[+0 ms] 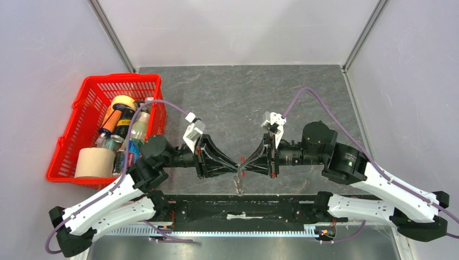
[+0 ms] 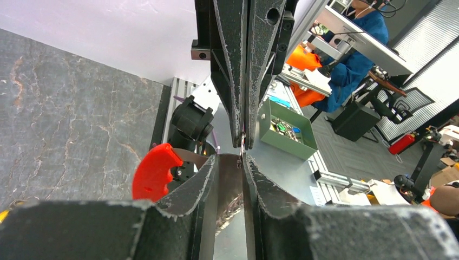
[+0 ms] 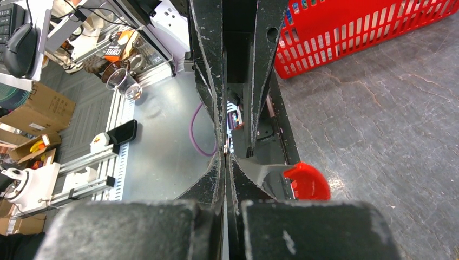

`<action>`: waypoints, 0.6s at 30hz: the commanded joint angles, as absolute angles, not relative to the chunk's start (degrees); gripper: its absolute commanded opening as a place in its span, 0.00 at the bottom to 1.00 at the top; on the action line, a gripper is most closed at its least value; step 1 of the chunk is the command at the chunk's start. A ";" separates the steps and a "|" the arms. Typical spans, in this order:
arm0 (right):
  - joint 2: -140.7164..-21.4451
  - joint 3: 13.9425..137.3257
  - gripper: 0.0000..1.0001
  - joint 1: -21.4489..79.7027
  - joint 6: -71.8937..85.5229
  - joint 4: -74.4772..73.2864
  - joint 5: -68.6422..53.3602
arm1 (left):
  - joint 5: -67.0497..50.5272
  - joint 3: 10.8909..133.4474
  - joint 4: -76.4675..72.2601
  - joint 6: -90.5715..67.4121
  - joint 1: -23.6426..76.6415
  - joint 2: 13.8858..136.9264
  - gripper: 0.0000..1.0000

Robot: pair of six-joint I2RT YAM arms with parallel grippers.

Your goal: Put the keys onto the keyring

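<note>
Surface: grey marbled table [image 1: 227, 97] boxed in by white walls; both arms meet tip to tip above its near edge.
Keyring: the red keyring [image 2: 155, 172] hangs in the air just under the meeting tips, off the table.
Keys: a silvery bunch of keys [image 1: 238, 185] dangles below the same spot, toward the near edge.
Brass key: I can't find it in any view.
Right gripper: the right gripper [image 3: 225, 157] has its fingers pressed together. A thin metal sliver shows at the tips, too small for me to call it key or ring. Since the bunch hangs right there, I judge this side carries it.
Left gripper: the left gripper [image 2: 231, 158] sits nose to nose with the right one, fingers a little apart. I see nothing bridging the gap, so I take it as gripping nothing.
Done: as far as I can tell, the silvery keys are on the ring already and the ring is lifted and presented between the arms.
Left: I see no brass key on the ring, so I judge the last threading is open. My left side needs a fresh hold on key or ring first.
Basket: the red basket [image 1: 122, 77] with bottles and a roll stands well apart at far left, not involved.
</note>
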State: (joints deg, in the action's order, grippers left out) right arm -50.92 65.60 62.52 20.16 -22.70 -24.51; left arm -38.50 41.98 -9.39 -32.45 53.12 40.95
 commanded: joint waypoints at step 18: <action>-49.47 65.14 0.00 62.89 21.18 -18.50 -23.06 | -38.57 42.05 -14.68 -35.33 53.14 42.37 0.17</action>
